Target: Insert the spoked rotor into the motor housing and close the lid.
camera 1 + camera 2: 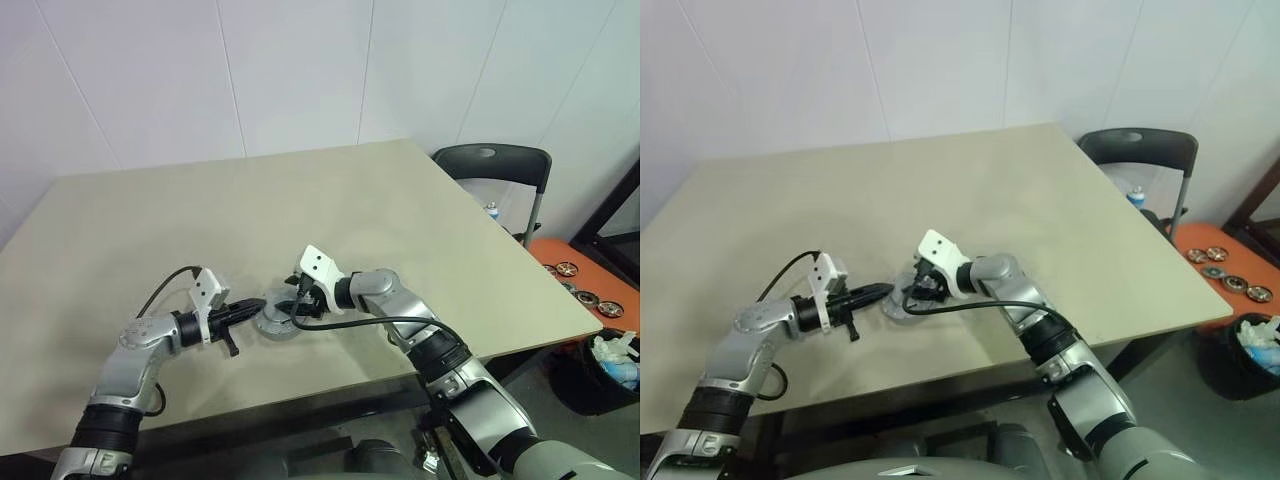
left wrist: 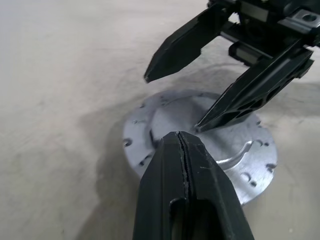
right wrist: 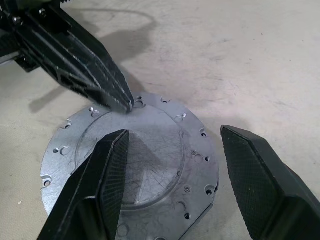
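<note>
Item: lid [image 3: 135, 155], a flat silver-grey disc with small holes round its edge and a raised round centre, lying on the beige surface [image 1: 400, 200] near its front edge, between the two arms. What lies beneath the disc is hidden; whether it sits on the housing or straight on the surface cannot be told, though the head views show a grey round form of some thickness there. Rotor and housing cannot be made out. Left claw [image 2: 182, 142]: fingers pressed together, nothing between them, tip resting at or just above the lid's rim; contact not certain. Right claw [image 3: 175, 135]: fingers spread wide, one finger [image 3: 102, 175] over the lid's face, the other finger [image 3: 265, 175] beyond the lid's edge, over bare surface; it grips nothing, and whether the near finger touches the disc is unclear. In the left wrist view the lid's near part is covered by the left claw, and one of the right claw's fingertips meets the lid's face. Background: dark chair [image 1: 495, 165] behind the far right corner; orange tray [image 1: 585, 280] with small round parts on the floor at right, cut off by the frame; bin [image 1: 605, 370] with crumpled material beside it.
</note>
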Robot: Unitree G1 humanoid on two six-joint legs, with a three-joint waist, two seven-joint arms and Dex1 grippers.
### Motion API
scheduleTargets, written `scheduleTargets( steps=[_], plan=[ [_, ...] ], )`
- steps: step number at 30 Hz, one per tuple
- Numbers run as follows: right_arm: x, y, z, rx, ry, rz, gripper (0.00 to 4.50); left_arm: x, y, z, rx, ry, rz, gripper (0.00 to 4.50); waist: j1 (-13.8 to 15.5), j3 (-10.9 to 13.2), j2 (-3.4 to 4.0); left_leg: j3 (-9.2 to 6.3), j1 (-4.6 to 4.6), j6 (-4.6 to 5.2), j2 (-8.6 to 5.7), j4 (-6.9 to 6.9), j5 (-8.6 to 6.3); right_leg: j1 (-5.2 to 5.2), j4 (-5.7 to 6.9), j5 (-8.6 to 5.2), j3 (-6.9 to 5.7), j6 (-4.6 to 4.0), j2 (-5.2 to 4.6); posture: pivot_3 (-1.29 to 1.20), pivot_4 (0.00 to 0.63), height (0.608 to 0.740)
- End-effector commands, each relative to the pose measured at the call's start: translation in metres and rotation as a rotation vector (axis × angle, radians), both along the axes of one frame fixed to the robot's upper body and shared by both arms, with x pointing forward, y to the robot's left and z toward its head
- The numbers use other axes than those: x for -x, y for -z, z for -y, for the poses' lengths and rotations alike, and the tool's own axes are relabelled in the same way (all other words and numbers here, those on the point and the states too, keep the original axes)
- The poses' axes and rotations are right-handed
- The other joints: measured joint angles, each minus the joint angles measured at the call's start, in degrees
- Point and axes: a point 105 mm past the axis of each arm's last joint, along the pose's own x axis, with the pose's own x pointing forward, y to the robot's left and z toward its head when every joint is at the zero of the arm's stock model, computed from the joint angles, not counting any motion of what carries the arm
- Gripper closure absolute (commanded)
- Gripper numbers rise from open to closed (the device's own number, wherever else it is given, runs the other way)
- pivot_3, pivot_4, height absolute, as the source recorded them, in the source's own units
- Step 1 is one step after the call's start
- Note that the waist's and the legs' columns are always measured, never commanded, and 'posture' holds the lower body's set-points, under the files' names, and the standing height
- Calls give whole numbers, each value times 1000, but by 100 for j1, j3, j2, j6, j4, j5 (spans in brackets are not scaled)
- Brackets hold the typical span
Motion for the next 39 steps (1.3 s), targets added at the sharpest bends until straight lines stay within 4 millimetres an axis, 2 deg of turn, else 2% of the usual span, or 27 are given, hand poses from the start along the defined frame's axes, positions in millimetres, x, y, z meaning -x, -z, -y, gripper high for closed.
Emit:
scheduleTargets(
  steps=[1,9,13,16,20,23,24,26,33,39],
  plan=[
    [2,27,18,90,54,-69,1486,-4,3,4,-50,29,-6,4500,-1,0,1,-1,0,0,0,0,0,2,-3,0,0,0,1,0,0,740],
    [-10,11,23,15,110,-67,1486,0,20,3,-137,78,-96,4500,-5,-8,12,-9,11,1,0,-1,0,25,-26,-2,-8,-1,2,0,0,740],
    [-9,-8,24,-141,127,-177,1486,-2,23,-2,-164,66,-106,4500,-4,-7,14,-12,8,1,2,-12,-1,23,-38,-1,-9,-1,1,0,0,740],
    [-5,-22,35,-267,126,-309,1486,0,24,-2,-164,74,-115,4500,4,-3,19,-17,-3,2,3,-13,-1,16,-42,1,-9,-1,0,0,0,740],
    [4,-6,60,-216,162,-423,1486,-1,23,-1,-162,76,-108,4500,7,-1,23,-20,-7,3,2,-13,-2,14,-47,0,-10,0,-1,0,0,740],
    [22,6,68,-181,155,-520,940,-3,23,-1,-170,77,-99,4500,6,0,25,-21,-8,4,3,-16,-2,15,-50,-1,-14,1,-1,0,0,740],
    [24,7,69,-174,155,-533,631,-3,23,0,-172,78,-97,4500,3,2,31,-21,-8,4,3,-16,-2,14,-51,-1,-14,1,-1,0,0,740],
    [26,12,69,-153,166,-538,28,-5,22,1,-176,82,-88,4500,2,-3,38,-20,-7,4,3,-15,-2,16,-50,-2,-14,3,-1,0,0,740],
    [31,16,49,-186,182,-581,28,-8,21,4,-185,100,-78,4500,-15,-4,35,-20,-3,4,6,-14,-2,22,-52,-4,-21,5,3,0,0,740],
    [29,10,25,-248,184,-618,28,-9,21,4,-197,106,-75,4500,-30,-4,35,-20,-3,4,10,-16,-2,19,-51,-2,-20,6,5,0,0,740]
  ],
)
